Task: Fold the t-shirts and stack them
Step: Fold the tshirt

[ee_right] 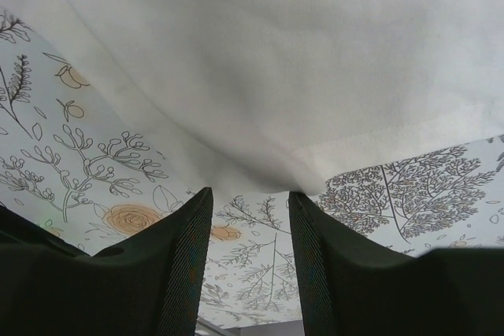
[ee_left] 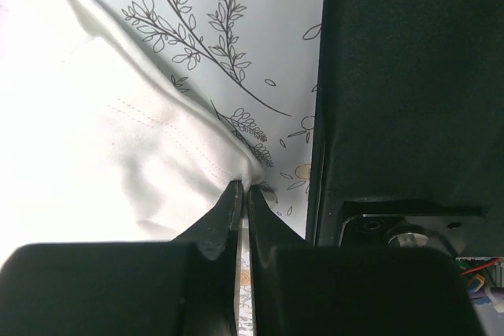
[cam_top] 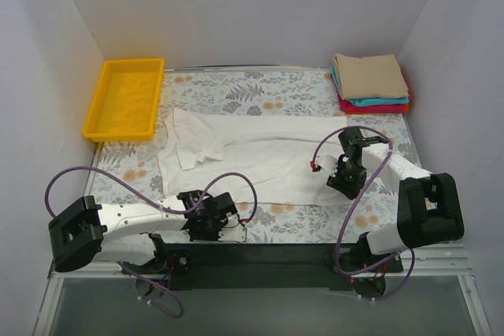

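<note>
The white t-shirt [cam_top: 260, 155] lies spread flat across the floral table cover, collar to the left. My left gripper [cam_top: 213, 216] is at the shirt's near edge. In the left wrist view it [ee_left: 242, 186] is shut, pinching a corner of the white cloth [ee_left: 94, 131] at its tips. My right gripper [cam_top: 342, 181] is at the shirt's near right corner. In the right wrist view it [ee_right: 250, 192] is open, and the shirt's hem [ee_right: 276, 53] lies just beyond the fingertips, not between them. A folded stack sits at the far right: tan shirt [cam_top: 370, 75] on top, teal [cam_top: 379, 101] and red [cam_top: 382, 108] below.
A yellow tray [cam_top: 126, 98] stands at the far left corner. The black mounting rail [cam_top: 260, 253] runs along the near edge and fills the right of the left wrist view [ee_left: 409, 76]. White walls enclose the table on three sides.
</note>
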You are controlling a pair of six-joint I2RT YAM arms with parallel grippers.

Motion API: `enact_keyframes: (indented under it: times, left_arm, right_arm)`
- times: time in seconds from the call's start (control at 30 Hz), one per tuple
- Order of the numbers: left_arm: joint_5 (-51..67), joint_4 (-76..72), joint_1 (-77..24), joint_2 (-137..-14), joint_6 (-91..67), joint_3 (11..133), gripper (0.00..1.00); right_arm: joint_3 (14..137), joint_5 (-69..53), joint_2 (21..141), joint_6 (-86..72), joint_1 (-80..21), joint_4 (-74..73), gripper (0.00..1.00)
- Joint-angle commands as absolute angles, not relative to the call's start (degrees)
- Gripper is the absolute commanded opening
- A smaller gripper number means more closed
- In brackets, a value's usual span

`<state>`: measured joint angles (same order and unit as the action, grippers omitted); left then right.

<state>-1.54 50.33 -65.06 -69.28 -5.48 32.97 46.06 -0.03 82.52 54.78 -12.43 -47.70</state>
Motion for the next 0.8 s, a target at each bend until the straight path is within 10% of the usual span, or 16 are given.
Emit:
enact_keyframes:
  times: [0.0, 0.77]
  left_arm:
    - [-0.27, 47.89, -64.77, -69.61, -7.29, 31.37, 0.00]
    - [1.76, 48.69, -61.70, -67.15, -8.17, 33.40, 0.00]
  right_arm:
    - [48.07, -3.77, 78.93, 60.02, -12.13, -50.43, 0.43]
    - [34.99, -0.26, 80.42, 62.49, -13.89, -38.94, 0.33]
